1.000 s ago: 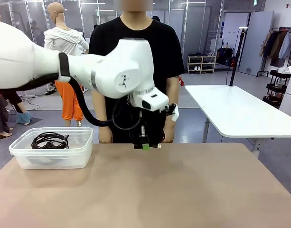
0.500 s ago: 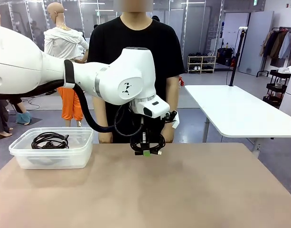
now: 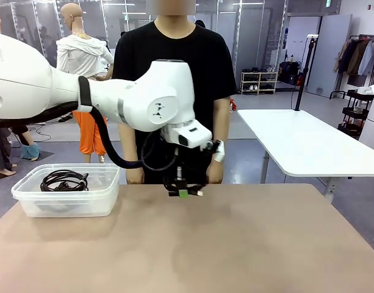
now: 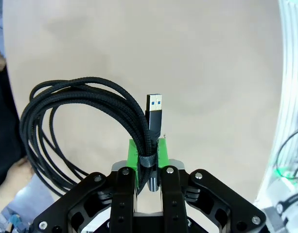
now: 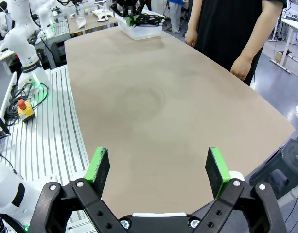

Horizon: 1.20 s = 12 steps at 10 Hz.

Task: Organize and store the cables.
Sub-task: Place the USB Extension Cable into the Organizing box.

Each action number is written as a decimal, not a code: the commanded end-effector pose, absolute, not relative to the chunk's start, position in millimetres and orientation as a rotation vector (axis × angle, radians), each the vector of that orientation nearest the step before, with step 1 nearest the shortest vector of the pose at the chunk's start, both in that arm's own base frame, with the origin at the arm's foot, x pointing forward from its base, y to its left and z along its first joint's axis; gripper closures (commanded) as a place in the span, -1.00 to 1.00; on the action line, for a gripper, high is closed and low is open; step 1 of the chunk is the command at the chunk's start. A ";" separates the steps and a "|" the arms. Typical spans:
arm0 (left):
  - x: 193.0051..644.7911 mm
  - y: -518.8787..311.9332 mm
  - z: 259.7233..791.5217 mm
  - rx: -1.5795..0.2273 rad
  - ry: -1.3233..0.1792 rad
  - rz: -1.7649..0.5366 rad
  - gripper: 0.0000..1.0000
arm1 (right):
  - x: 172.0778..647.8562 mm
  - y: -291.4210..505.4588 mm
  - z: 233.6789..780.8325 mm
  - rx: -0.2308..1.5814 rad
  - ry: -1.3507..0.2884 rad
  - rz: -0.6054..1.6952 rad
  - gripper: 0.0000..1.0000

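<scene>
Left pincer [image 4: 148,167] clamped on a coiled black cable [image 4: 76,126], green pads [image 4: 133,151] pressing the bundle at its tie band. Coil looping out to one side of the pincer in the left wrist view, USB plug [image 4: 155,108] standing straight up just beyond the pads. In the front view, left pincer [image 3: 183,193] hanging with the cable [image 3: 185,182] well above the desk [image 3: 235,244], over about the middle of it, directly in front of the person [image 3: 174,73] in a black shirt at the far side. The cable does not touch the desk. Clear plastic bin [image 3: 68,190] resting on the desk's far-left corner, well apart from the left pincer, with another coiled black cable [image 3: 63,180] lying inside. Right pincer [image 5: 158,170] wide open, nothing between its green pads [image 5: 98,167], held above the near edge of the desk. From there, bin [image 5: 139,28] at the desk's far end, person's hand [image 5: 240,67] hanging beside the desk's edge.
</scene>
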<state>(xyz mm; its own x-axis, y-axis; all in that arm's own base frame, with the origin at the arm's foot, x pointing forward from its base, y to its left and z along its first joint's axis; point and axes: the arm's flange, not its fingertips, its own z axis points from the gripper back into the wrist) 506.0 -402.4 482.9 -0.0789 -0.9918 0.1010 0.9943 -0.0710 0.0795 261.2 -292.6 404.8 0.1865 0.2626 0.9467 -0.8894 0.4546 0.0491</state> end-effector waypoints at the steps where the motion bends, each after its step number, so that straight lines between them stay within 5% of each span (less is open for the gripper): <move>1: 545.8 -287.5 497.1 -0.070 -0.155 -1.598 0.66 | 260.1 -292.0 408.3 0.719 -1.079 0.913 -1.00; 7: 596.0 -65.7 451.6 -0.059 -0.244 -1.310 0.66 | 260.1 -292.0 408.3 0.719 -1.079 0.913 -1.00; 12: 625.8 -29.8 418.8 -0.070 -0.168 -1.218 0.66 | 260.1 -292.0 408.3 0.719 -1.079 0.913 -1.00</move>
<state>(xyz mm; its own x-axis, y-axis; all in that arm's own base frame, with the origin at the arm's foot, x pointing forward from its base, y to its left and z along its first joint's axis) 616.7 -24.1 419.2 0.3224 -0.9297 0.1784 0.9417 0.3341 0.0396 261.2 -292.4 404.7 0.1874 0.2631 0.9464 -0.8893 0.4547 0.0497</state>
